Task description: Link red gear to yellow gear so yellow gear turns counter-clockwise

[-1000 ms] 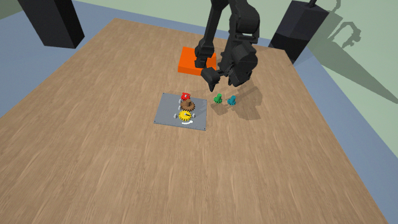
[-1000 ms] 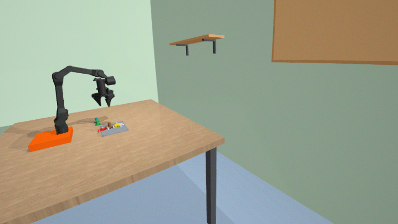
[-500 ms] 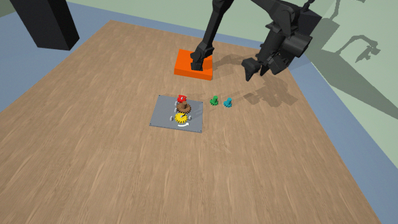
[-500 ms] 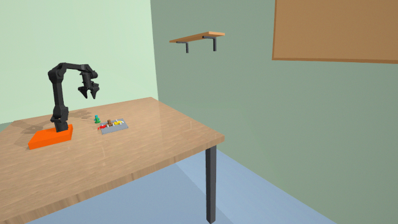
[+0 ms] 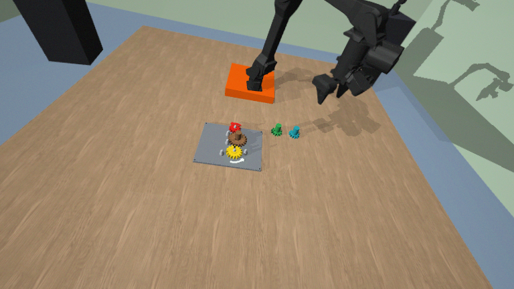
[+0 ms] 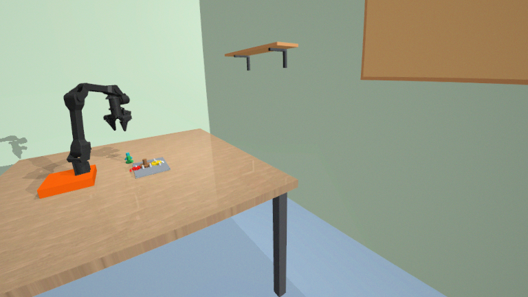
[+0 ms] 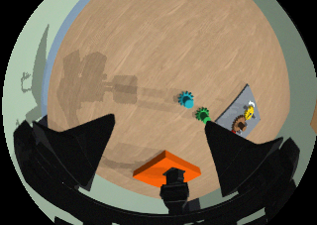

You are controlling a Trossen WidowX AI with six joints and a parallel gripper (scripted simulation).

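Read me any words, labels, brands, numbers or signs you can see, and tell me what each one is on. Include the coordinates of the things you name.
Words, labels, brands, numbers: none that can be read.
Sign: a white curved arrow, no lettering, on the grey board [image 5: 212,146] [image 6: 150,172] [image 7: 229,115] beside the yellow gear [image 5: 230,154] [image 6: 156,163] [image 7: 248,114].
Red mark by the red gear [image 5: 232,128] [image 6: 135,168]: too small to make out.

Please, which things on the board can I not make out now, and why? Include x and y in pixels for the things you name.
- Red curved arrow: too small to tell from the red toothed gear [image 5: 235,127] [image 6: 135,168], top view.
- The red gear's body: mostly hidden by the black gripper [image 7: 159,120], wrist view.
- Whether the brown toothed gear [image 5: 237,140] [image 6: 145,163] [image 7: 240,124] sits fully flat: too small, exterior view.
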